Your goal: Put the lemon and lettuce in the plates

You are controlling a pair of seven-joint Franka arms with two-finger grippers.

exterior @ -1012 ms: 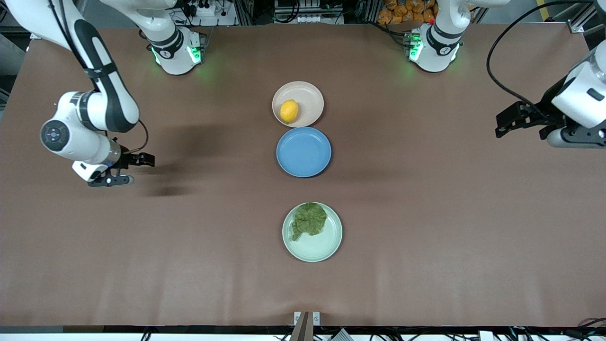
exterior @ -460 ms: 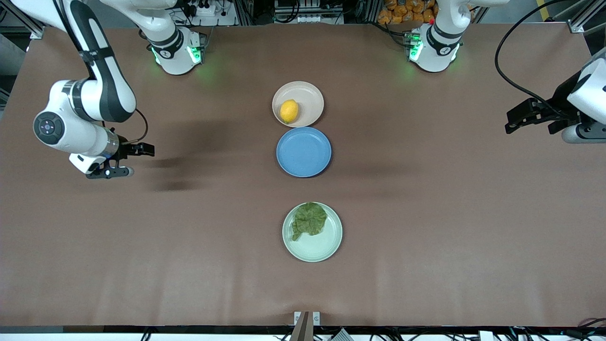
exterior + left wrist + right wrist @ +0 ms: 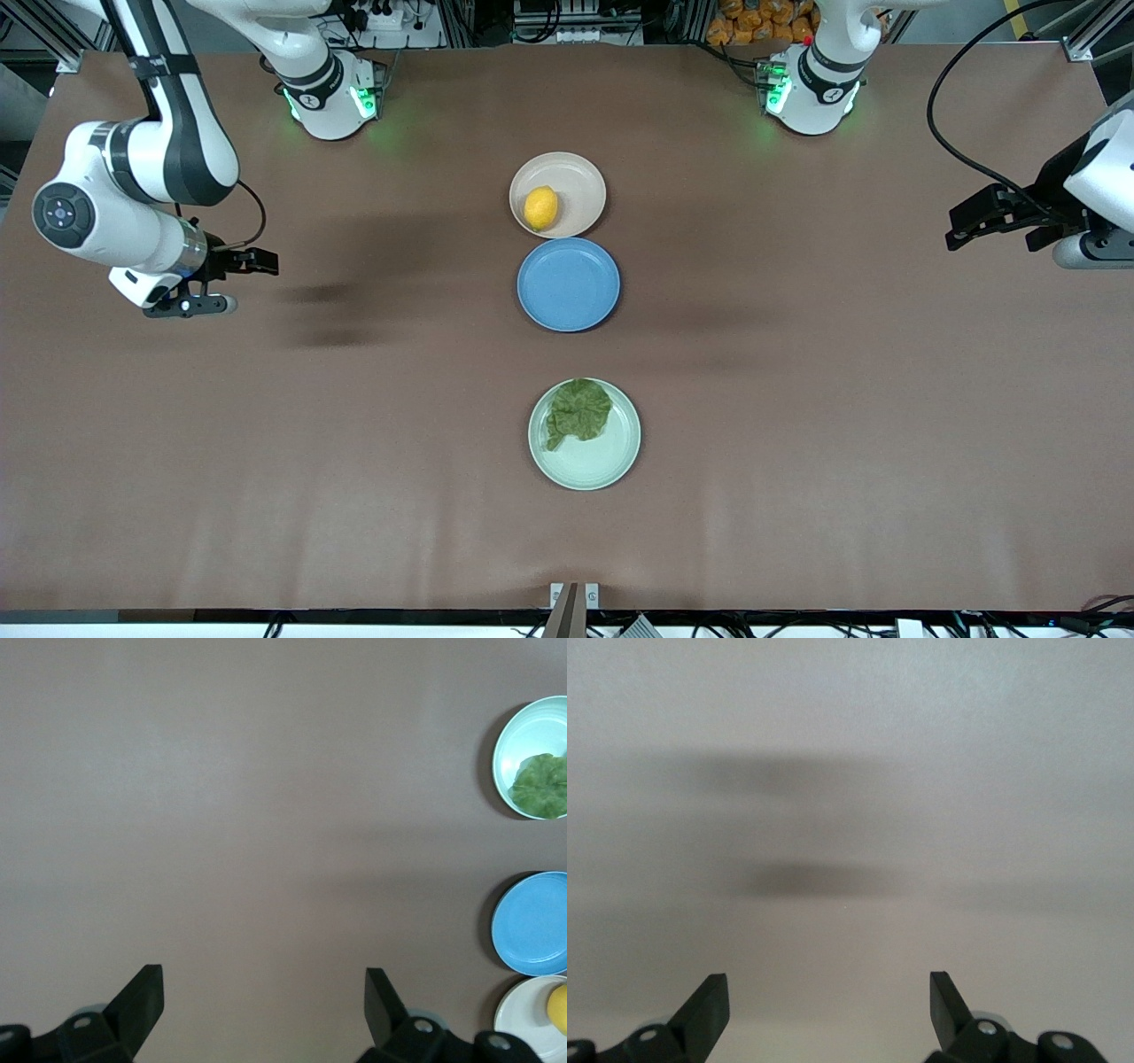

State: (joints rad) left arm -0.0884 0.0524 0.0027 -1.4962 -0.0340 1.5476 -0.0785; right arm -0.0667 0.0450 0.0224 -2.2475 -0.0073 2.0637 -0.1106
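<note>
Withdrawn further toward its own end of the table since a second ago, the right gripper [image 3: 237, 282] hangs with jaws spread and empty over bare brown table [image 3: 354, 496], at about nine o'clock from the blue plate [image 3: 568, 284]. At centre, the lemon [image 3: 540, 208] lies in the beige-pink plate [image 3: 580, 182] at twelve o'clock, touching the blue plate's rim; the lettuce [image 3: 579, 410] rests in the mint-green plate [image 3: 598, 465] at six o'clock, nearest the front camera. At three o'clock, the left gripper [image 3: 961, 229], also pulled back, hovers open and empty over its own end.
</note>
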